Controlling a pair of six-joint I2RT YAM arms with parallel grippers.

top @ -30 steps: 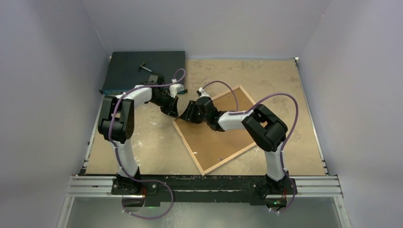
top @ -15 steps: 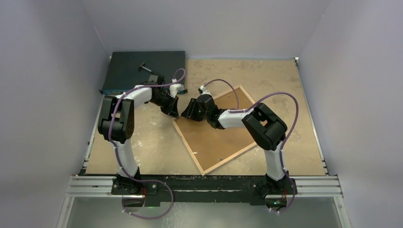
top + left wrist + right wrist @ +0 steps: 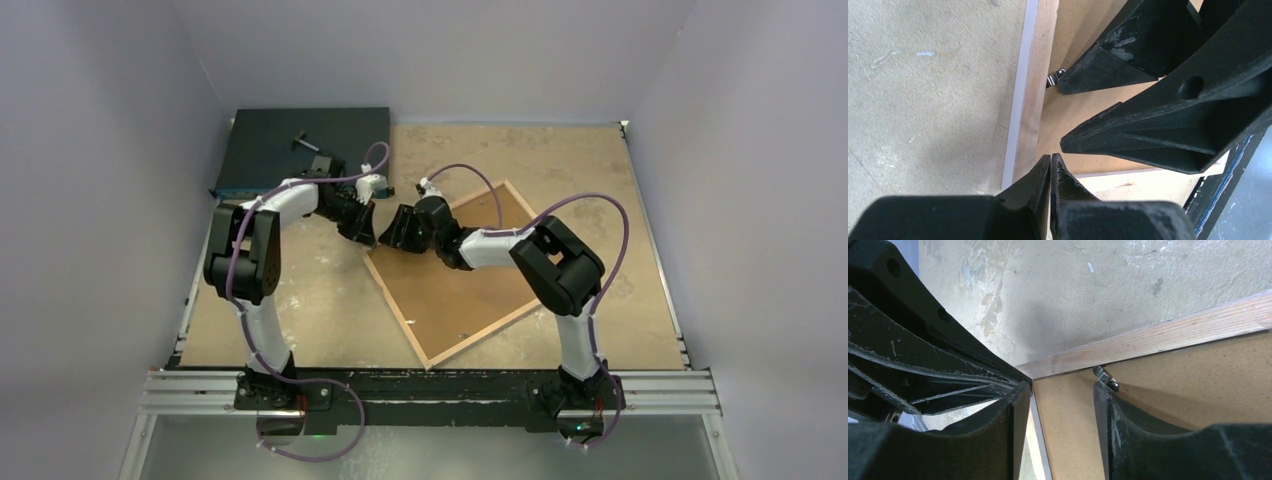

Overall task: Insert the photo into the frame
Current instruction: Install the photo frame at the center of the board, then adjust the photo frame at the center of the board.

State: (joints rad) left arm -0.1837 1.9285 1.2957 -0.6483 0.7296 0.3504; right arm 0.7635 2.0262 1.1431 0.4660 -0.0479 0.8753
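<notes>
Over the past second my right gripper (image 3: pixel 390 236) has moved a little up in the top view, staying at the frame's left corner, close to my left gripper (image 3: pixel 366 236).

At the far left of the table (image 3: pixel 320 300), a dark flat case (image 3: pixel 270 150) sits in the back corner, well apart from the frame. My left gripper reaches in from that side with its fingers (image 3: pixel 1040 172) pressed together and nothing between them. Its tips hover over the light wood rail at the frame's left corner, and I cannot tell whether they touch it.

Just to its right, my right gripper meets it at the same corner, fingers spread and pinching nothing. One finger (image 3: pixel 1015 405) sits at the tip of the corner. The other (image 3: pixel 1108 405) is over the brown backing board (image 3: pixel 450 290), just beside a small metal tab (image 3: pixel 1105 378) at the inner edge of the rail.

The frame lies flat on the table right of centre, back side up and turned at an angle. The backing board fills it, and a thin white edge shows along the outside of the rail.
</notes>
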